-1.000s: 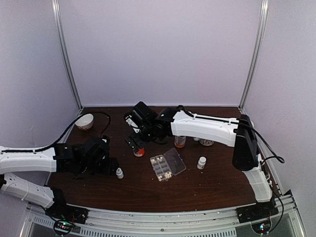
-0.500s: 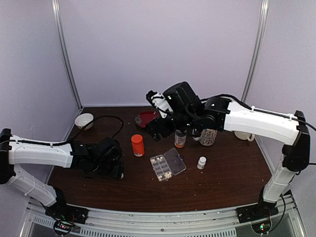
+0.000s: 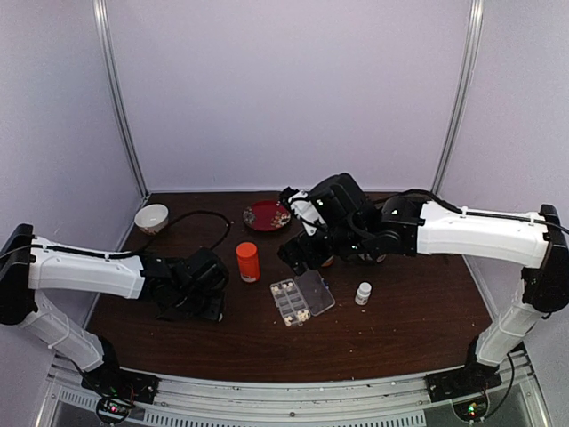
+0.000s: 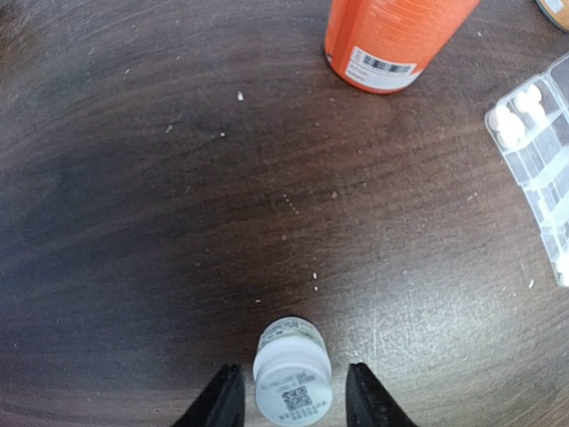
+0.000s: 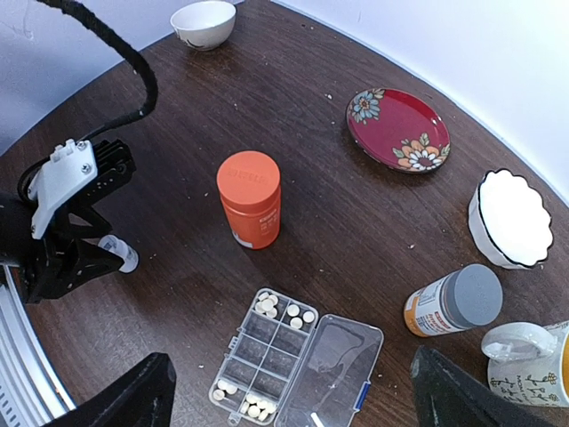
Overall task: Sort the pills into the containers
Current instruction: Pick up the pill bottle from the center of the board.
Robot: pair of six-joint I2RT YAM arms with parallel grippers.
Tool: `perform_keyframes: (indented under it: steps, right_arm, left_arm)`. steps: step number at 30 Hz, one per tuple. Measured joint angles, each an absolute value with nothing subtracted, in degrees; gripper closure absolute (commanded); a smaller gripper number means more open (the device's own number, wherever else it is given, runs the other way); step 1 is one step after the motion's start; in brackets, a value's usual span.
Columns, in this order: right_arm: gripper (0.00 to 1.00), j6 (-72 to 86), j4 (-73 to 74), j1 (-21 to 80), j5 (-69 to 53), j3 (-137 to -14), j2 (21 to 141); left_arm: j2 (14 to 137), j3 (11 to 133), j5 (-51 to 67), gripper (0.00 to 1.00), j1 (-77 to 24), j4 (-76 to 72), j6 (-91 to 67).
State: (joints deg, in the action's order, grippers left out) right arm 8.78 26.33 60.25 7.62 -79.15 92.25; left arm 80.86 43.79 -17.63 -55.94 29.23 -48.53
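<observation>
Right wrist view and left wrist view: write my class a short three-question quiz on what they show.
1. Fill in: the labelled bottle beside the mug has a ___ cap.
2. True or false: the lid of the pill box lies open.
3. The white bottle stands: A) between the fingers of the left claw B) inside the pill box C) on the mug.
Key: 1 grey; 2 true; 3 A.
</observation>
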Motion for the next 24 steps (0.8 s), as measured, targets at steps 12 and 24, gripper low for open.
perform_keyframes:
  steps: [12, 24]
  right_arm:
    - [0.06, 10.33, 24.84, 60.25, 7.33, -76.69, 90.59]
    - [0.07, 13.78, 22.70, 60.25, 6.61, -65.98, 83.85]
  left_arm:
    - [81.65, 46.00, -16.69, 0.84, -57.36, 30.68, -46.63]
    - [87.81, 59.86, -16.69, 0.82, -64.58, 29.17, -42.78]
